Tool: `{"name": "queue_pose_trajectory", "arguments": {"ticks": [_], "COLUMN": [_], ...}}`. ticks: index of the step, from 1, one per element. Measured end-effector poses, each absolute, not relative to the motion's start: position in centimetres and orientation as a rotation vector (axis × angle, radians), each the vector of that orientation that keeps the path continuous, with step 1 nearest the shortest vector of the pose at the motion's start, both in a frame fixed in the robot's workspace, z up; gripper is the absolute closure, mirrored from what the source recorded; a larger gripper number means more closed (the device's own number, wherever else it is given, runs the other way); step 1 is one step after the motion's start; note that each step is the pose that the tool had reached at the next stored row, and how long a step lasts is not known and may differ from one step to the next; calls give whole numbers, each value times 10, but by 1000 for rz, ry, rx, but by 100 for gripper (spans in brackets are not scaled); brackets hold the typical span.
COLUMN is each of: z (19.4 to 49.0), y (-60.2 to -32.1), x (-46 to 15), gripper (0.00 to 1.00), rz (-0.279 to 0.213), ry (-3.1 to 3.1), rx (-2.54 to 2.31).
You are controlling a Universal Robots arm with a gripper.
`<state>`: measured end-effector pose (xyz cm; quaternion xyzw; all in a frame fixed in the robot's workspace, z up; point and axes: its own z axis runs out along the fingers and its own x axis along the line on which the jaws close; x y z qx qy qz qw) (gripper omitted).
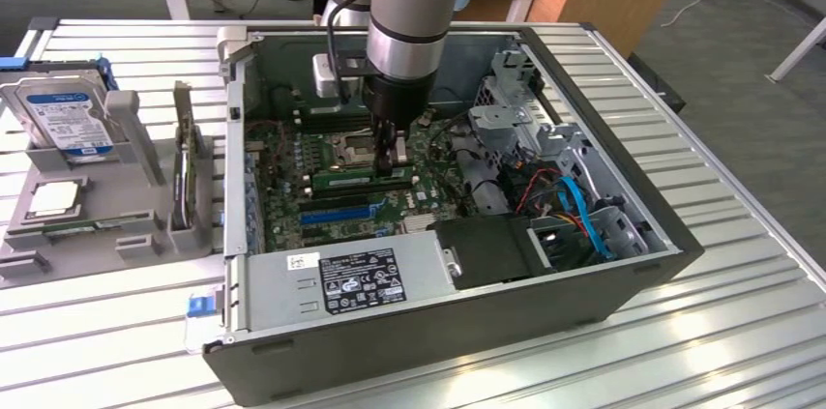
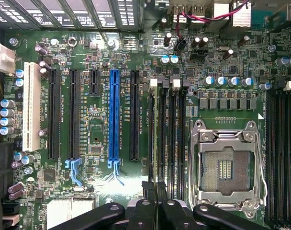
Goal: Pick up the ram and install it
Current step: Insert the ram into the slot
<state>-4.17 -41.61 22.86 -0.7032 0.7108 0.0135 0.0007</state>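
Here, clamps the thin green ram stick (image 1: pixel 346 181) in the clenched gripper (image 1: pixel 395 167), directly beneath, long axis parallel to the black motherboard memory slots (image 2: pixel 172 134).

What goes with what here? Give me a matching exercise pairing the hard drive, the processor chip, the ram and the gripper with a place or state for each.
Things:
1. hard drive
2. processor chip
3. ram
4. gripper

Places or states:
A. shut on the ram
B. lying flat in the tray
C. inside the case, on edge at the memory slots
D. standing on edge in the tray

Pairs: 1-D, 2-B, 3-C, 4-A
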Motion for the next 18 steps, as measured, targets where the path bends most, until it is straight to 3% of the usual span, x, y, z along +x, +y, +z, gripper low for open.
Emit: {"name": "queue_pose_trajectory", "arguments": {"ticks": [18], "z": [228], "y": [-416], "x": [-42], "gripper": [88], "rz": [42], "ry": [2214], "rx": [-2226]}}
